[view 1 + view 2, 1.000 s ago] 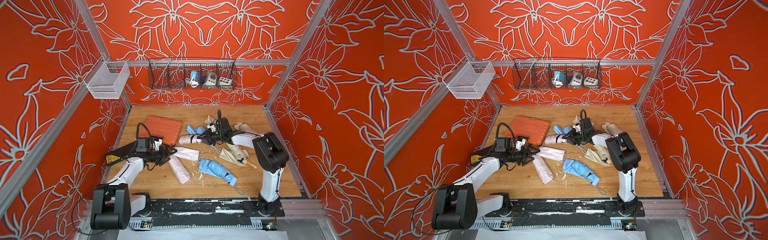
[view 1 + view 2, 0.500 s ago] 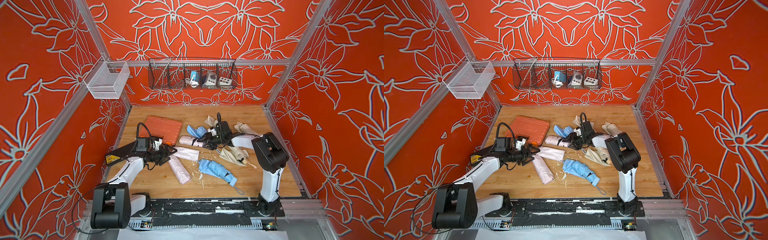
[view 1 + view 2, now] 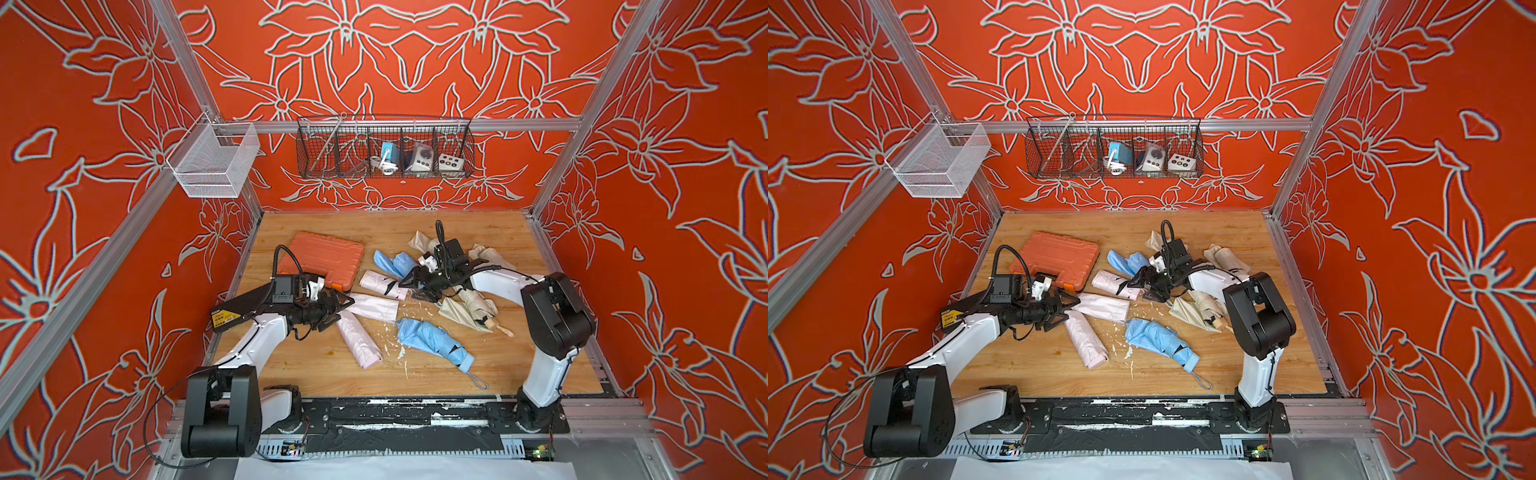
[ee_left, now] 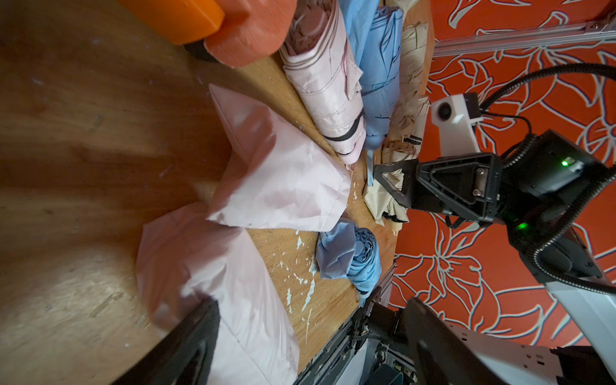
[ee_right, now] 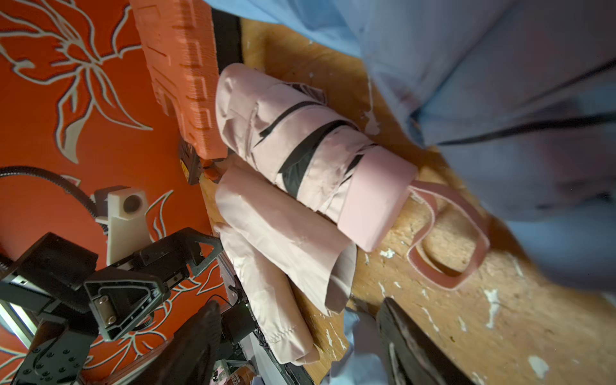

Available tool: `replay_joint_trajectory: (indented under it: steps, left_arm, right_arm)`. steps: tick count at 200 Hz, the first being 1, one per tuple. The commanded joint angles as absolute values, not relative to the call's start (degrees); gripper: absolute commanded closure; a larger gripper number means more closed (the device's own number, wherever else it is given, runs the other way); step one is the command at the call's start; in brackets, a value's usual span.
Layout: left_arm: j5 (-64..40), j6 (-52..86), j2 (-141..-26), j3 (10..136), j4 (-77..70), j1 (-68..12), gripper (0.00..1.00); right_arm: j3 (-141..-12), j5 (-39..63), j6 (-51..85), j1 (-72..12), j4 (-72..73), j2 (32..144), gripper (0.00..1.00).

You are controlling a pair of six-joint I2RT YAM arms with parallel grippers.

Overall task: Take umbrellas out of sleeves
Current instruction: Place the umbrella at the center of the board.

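A pale pink umbrella (image 3: pixel 382 284) with a black strap lies bare in mid-table, its handle (image 5: pixel 376 200) and wrist loop (image 5: pixel 446 240) pointing at my right gripper (image 3: pixel 409 291). That gripper is open and hovers just off the handle, holding nothing. Beside the umbrella lies a flat, empty pink sleeve (image 3: pixel 376 306). My left gripper (image 3: pixel 340 313) is open at the sleeve's left end, over a smooth, filled pink tube (image 3: pixel 359 343). In both top views a blue umbrella (image 3: pixel 1158 336) and a cream umbrella (image 3: pixel 469 309) lie unsheathed nearer the front.
An orange tool case (image 3: pixel 322 259) sits at the back left, close to the left arm. More blue (image 3: pixel 392 262) and cream (image 3: pixel 488 255) umbrellas are bunched behind the right gripper. White flecks litter the wooden table (image 3: pixel 515 365). A wire basket (image 3: pixel 384 147) hangs on the back wall.
My right gripper's jaws have gone from shut to open beside the pink umbrella's handle, and it has shifted slightly toward the front. The left arm has not moved.
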State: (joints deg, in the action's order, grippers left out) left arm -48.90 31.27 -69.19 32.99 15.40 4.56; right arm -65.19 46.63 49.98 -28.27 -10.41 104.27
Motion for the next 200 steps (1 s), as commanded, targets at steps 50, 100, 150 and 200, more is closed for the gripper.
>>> replay_joint_trajectory:
  steps: [50, 100, 150, 200]
  left_arm:
    - [-48.66, 30.19, -67.77, 35.09, 15.77, 4.67, 0.14]
    - [-41.13, 27.61, -62.55, 36.41, 19.59, 5.02, 0.14]
    - [-31.20, 28.71, -58.22, 37.81, 25.72, 5.45, 0.13]
    - [-18.99, 27.25, -57.10, 39.21, 32.97, 5.54, 0.09]
  right_arm:
    - [-74.23, 41.27, 31.68, -33.61, -32.72, 97.92, 0.22]
    - [-78.14, 33.76, 22.93, -40.65, -46.60, 94.64, 0.02]
    - [-77.78, 30.76, 22.03, -48.10, -47.76, 95.19, 0.02]
    - [-83.39, 26.91, 20.10, -56.46, -46.90, 103.11, 0.02]
